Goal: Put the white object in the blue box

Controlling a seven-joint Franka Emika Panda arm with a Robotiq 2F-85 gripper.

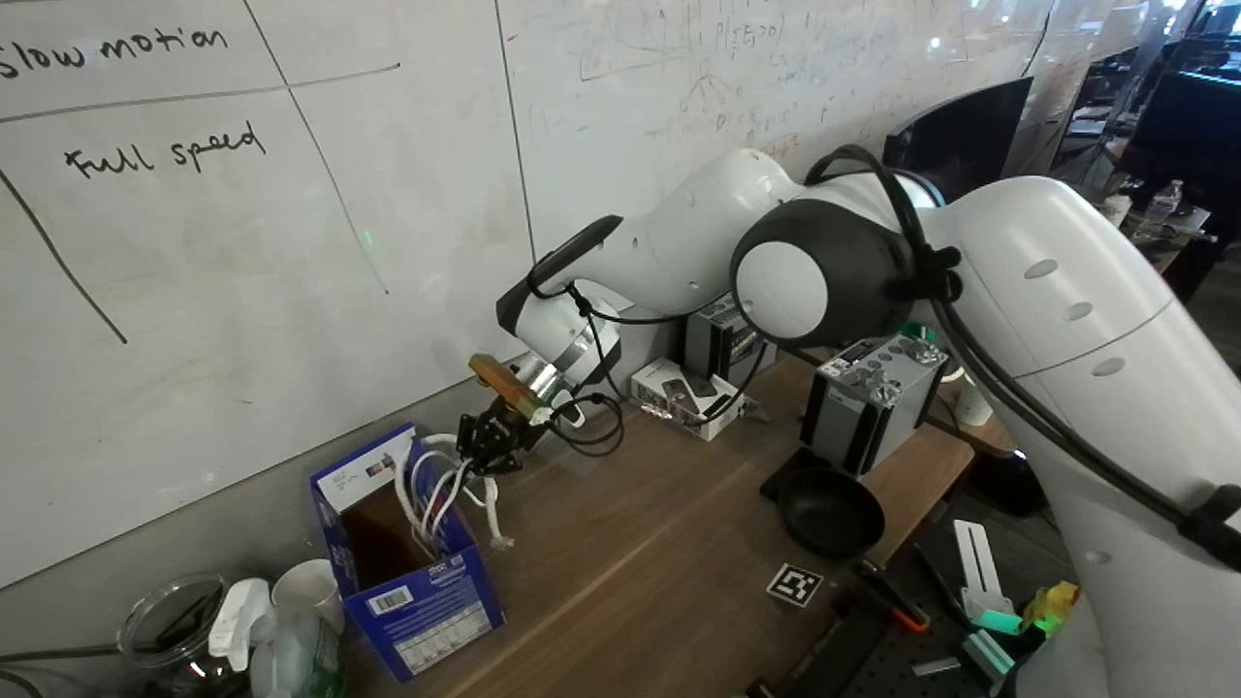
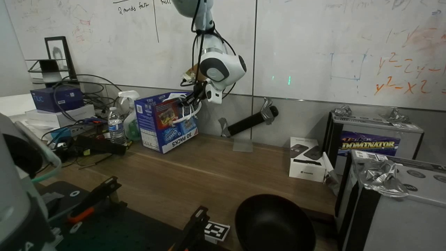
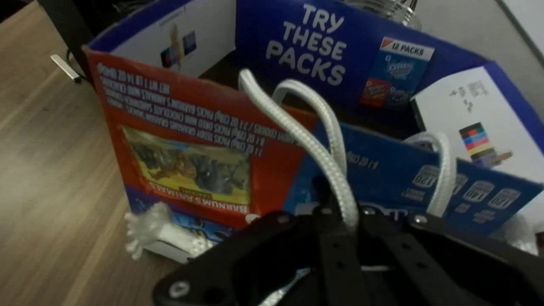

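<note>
Several loops of white braided rope (image 3: 310, 144) arch over a wall into the open blue snack carton (image 1: 422, 613), a frayed end hanging outside; the gripper (image 3: 349, 219) pinches the rope between its fingers near the rim; a white cup (image 1: 312, 589) stands beside the carton; a black pan (image 1: 832, 514) sits well apart.

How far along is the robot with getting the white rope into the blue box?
Already done, it seems: the white rope is picked up and at the open blue box, part of it appearing to cross the rim. In hand: the claw is clamped on the rope by that rim. Remaining: a frayed end hangs outside the box, so the rest probably needs guiding over the opening, then releasing.
</note>
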